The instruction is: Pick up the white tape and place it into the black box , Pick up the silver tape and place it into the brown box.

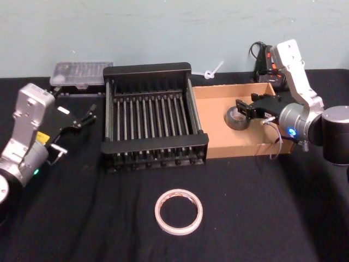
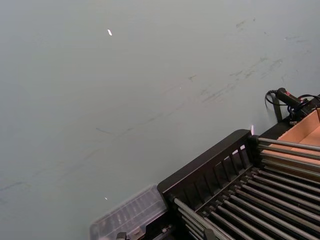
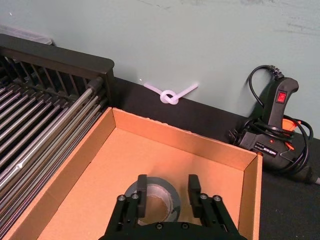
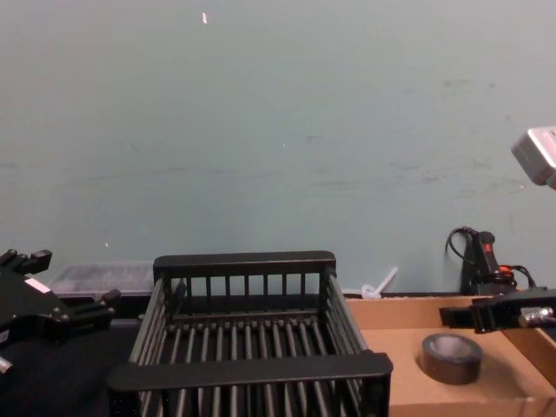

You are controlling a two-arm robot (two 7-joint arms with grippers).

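Right gripper (image 3: 165, 192): hovering over the shallow brown cardboard tray (image 1: 215, 123), black fingers spread wide, one over the small thick grey-silver roll of duct tape (image 3: 155, 199), the other to the right of it; gripping nothing, judging by the gap between them.

Silver tape: lying flat on the tray floor, right of centre, inside the low walls; apparently let go here because this is its assigned box. In the chest view, sitting on the cardboard (image 4: 451, 357) with the fingers just above it.

Large thin white ring of tape (image 1: 178, 211): lying flat on the black tablecloth (image 1: 82, 218), near side, well apart from both boxes; untouched, so waiting its turn.

Black slatted plastic crate (image 1: 154, 146): standing just left of the tray, sides touching or nearly so; holding nothing, being the white ring's destination.

Left gripper (image 1: 87, 117): hanging left of the crate, above the cloth, fingers parted and empty; looking parked, though the nearer arm for the white ring.

Clear plastic case (image 1: 80, 73): resting far left, beside the crate's back end.

Black power drill (image 3: 275, 132): lying beyond the tray's far right corner, out of the way.

Judgement: silver half seemingly done; white ring remaining.
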